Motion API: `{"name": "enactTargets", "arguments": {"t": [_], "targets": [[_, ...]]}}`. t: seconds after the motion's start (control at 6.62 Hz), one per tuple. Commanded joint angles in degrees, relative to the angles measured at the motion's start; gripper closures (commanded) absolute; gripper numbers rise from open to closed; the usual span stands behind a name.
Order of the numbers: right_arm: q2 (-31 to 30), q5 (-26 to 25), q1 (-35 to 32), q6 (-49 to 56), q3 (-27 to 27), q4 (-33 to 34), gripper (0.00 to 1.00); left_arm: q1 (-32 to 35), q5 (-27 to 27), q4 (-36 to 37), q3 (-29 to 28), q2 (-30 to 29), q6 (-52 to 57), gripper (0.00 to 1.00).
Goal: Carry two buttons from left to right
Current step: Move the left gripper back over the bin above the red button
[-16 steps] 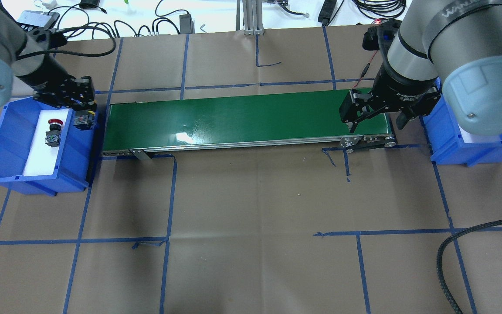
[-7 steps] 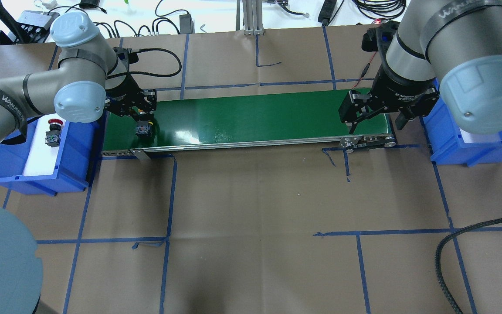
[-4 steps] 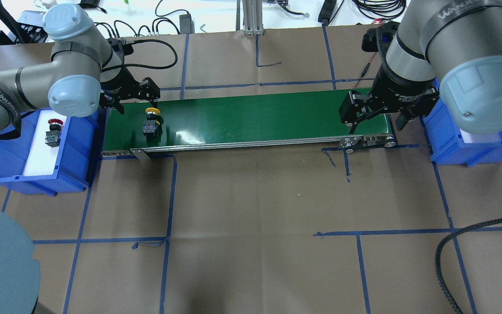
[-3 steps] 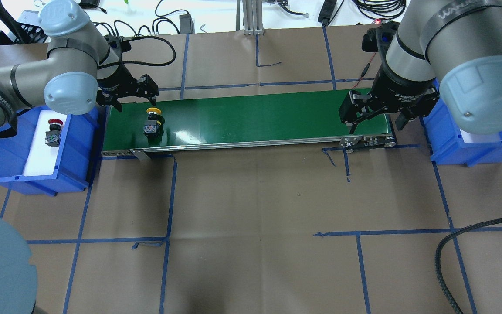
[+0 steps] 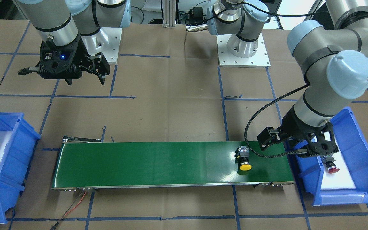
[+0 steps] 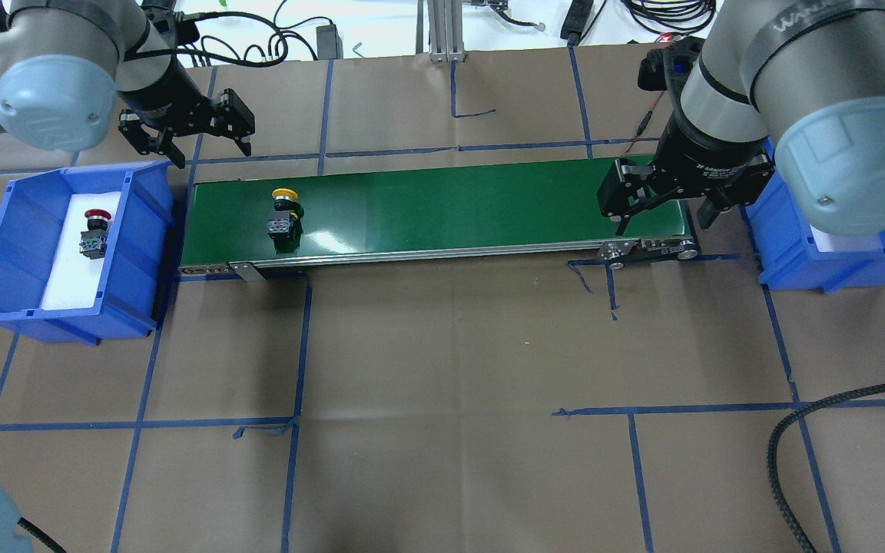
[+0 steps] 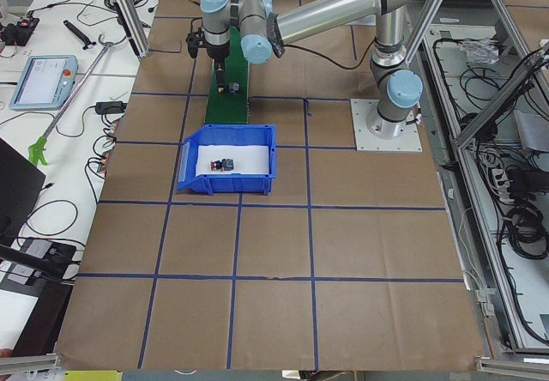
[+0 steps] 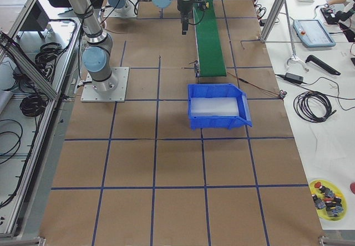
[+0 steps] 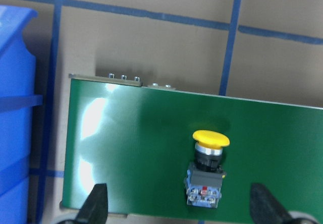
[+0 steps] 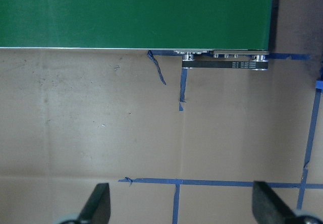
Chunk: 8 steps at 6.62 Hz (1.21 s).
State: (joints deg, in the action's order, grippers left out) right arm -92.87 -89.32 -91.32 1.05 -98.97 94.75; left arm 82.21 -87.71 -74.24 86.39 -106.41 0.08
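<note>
The yellow button lies on its side on the left part of the green conveyor belt; it also shows in the front view and the left wrist view. The red button lies on its side on white foam in the left blue bin, also visible in the front view. My left gripper is open and empty, raised behind the belt's left end, apart from both buttons. My right gripper is open and empty above the belt's right end.
A second blue bin with white foam stands right of the belt. Blue tape lines cross the brown table. A black braided cable curls at the front right. Cables and adapters lie along the far edge.
My left gripper carried the yellow button from the left bin to the belt, let it go, opened and drew back behind the belt. The button drifted slightly right. The right arm stayed still.
</note>
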Motion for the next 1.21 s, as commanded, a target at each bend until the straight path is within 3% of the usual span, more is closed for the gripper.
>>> {"name": "enactTargets", "arguments": {"t": [0.0,0.45,1.06], "targets": [[-0.03,-0.06,0.00,0.00,0.09,0.00,0.00,-1.60,-0.09,-3.01,-2.89,0.16,2.97,0.00],[-0.03,-0.06,0.09,0.00,0.09,0.00,0.00,-16.50,0.17,-2.92,-2.72,-1.42,21.66,0.00],[-0.03,-0.15,0.09,0.09,0.00,0.00,0.00,-23.58,-0.26,0.30,-1.05,-4.57,31.72,0.00]]}}
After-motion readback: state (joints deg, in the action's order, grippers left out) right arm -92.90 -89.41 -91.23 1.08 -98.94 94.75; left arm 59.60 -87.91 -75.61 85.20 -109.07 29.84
